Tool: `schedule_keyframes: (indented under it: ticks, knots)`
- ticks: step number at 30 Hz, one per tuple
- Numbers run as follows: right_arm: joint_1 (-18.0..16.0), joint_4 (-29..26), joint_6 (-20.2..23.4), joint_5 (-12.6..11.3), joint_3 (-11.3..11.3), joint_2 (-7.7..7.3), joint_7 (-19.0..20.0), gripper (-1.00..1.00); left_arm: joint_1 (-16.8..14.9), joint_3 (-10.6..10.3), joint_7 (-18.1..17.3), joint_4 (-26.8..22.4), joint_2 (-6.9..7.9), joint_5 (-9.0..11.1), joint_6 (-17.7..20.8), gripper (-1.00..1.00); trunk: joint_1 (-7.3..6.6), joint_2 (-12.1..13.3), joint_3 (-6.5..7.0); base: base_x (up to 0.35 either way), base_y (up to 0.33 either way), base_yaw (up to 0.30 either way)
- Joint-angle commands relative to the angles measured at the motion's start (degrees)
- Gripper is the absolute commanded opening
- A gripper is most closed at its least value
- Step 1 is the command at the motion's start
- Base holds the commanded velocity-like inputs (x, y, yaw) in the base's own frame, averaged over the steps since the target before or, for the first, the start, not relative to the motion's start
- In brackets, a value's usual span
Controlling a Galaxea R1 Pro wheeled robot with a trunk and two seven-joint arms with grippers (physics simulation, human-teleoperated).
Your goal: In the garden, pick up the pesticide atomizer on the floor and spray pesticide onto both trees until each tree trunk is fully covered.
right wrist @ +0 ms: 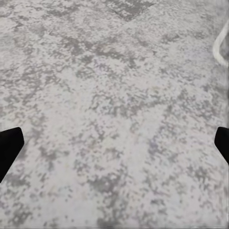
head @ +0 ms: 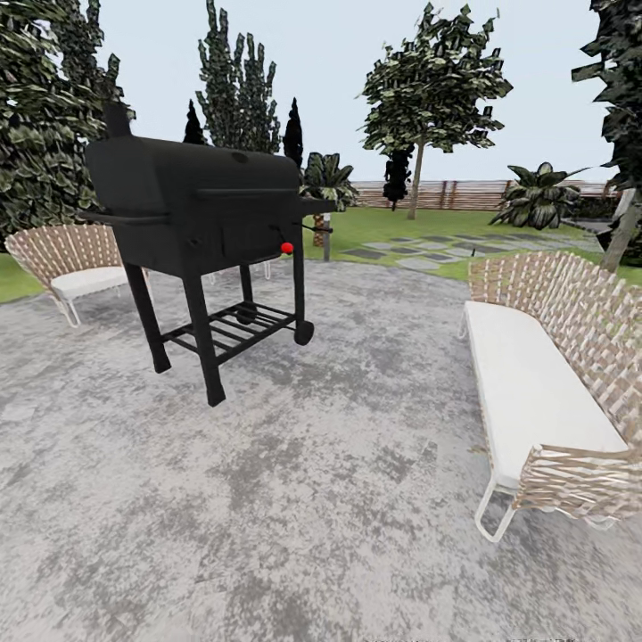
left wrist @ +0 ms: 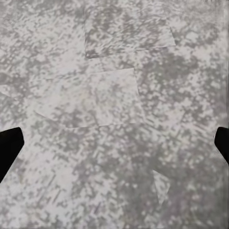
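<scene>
While you look out from the head camera, grey mottled stone paving spreads under you and runs ahead to the lawn. A black barbecue grill on four legs stands on the paving ahead to your left, with a red knob on its front and a slatted shelf low between the legs. Behind it to the left sits a woven chair with a white cushion. A long woven sofa with a white seat runs along your right side, its white tube leg touching the paving near you.

Past the paving, grey stepping stones lie in the grass. One tree with a thin pale trunk and a leafy crown stands well off, near the brown slatted fence. A second pale trunk leans at the far right edge, behind the sofa. Dark narrow trees rise behind the grill.

Your left pincer hangs over bare paving, its dark fingertips at opposite edges of the wrist picture, so it is wide and holds nothing. Your right pincer is likewise wide and unloaded over paving, with a white curved tube at the picture's edge.
</scene>
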Motion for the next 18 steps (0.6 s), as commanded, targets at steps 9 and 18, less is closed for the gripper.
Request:
schedule_keyframes:
  ticks: [9,18]
  knots:
    - [0.0,0.0,0.0,0.0,0.0,0.00,0.0,1.00,0.0,0.1,0.1,0.0,0.06,0.1,0.0,1.00,0.00,0.0,-0.28,0.171,0.180,-0.260]
    - [0.0,0.0,0.0,0.0,0.0,0.00,0.0,1.00,0.0,0.1,0.1,0.0,0.09,0.0,0.0,1.00,0.00,0.0,-0.56,0.270,0.235,-0.259]
